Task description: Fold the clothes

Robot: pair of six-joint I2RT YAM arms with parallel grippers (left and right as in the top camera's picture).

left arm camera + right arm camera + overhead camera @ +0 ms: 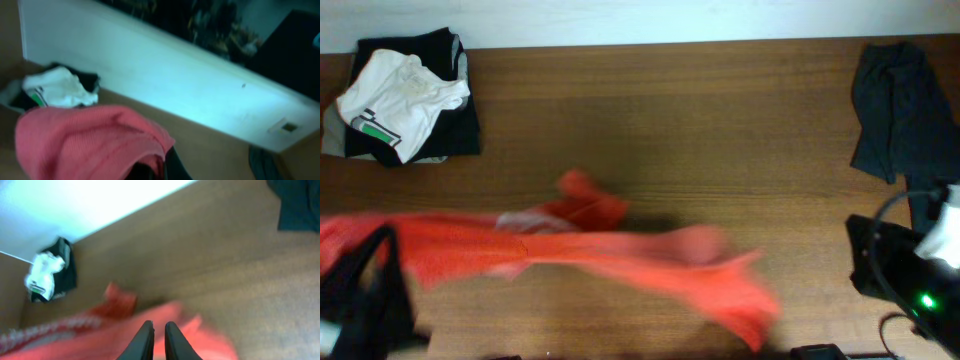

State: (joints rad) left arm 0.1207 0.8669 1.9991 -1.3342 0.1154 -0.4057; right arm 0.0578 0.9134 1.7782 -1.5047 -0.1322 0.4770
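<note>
The red shirt [590, 255] stretches left to right along the near side of the bench [720, 130], its left end bunched in my clenched left fingers [372, 262] and its right end well short of my right fingers [145, 340], which are nearly together, with no cloth between them.

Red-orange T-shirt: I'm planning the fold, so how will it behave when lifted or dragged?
Likely floppy: the red-orange T-shirt stretches across the table in a long, limp band. Probably light for its size: it drapes in soft folds in the left wrist view. It may slide easily, since the wood looks smooth.
</note>
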